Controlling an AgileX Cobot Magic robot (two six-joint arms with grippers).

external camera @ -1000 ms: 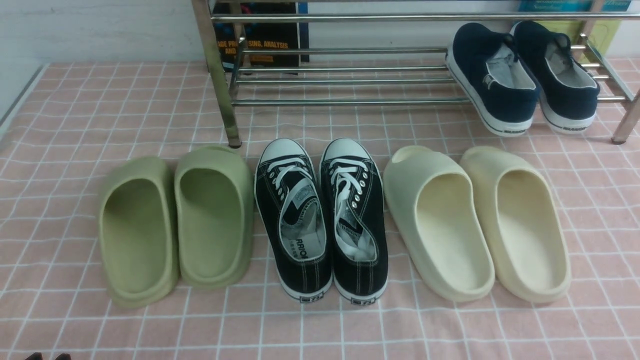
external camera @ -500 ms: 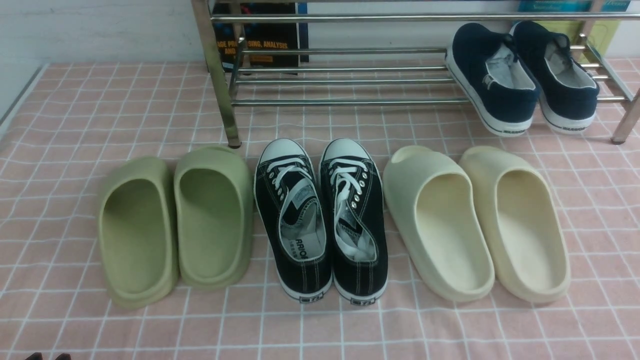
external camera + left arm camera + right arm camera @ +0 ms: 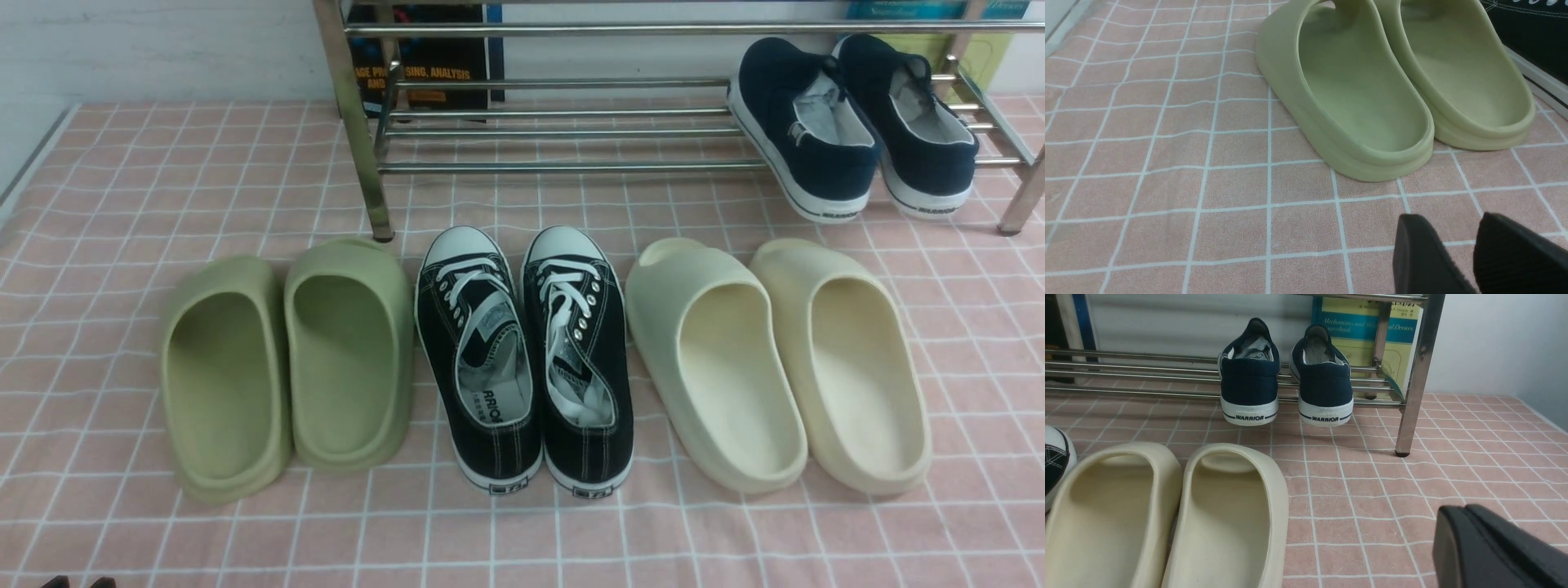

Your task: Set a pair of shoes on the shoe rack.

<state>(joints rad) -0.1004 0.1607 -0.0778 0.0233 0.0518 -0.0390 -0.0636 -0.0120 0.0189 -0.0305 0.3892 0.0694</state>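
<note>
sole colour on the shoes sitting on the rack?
White, with a dark stripe and lettering at the heel of the pair of shoes. Right wrist view shows it best.

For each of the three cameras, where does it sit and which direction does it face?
Front view: sits between the arms, looks forward and down at three pairs on the cloth and the shoe rack; only left hand tips at the bottom edge.
Left wrist view: low, facing the green slides; the open left hand shows.
Right wrist view: low, facing the navy shoes on the rack; the shut right hand shows.
Shared: front and right wrist views both show the cream slides.
</note>
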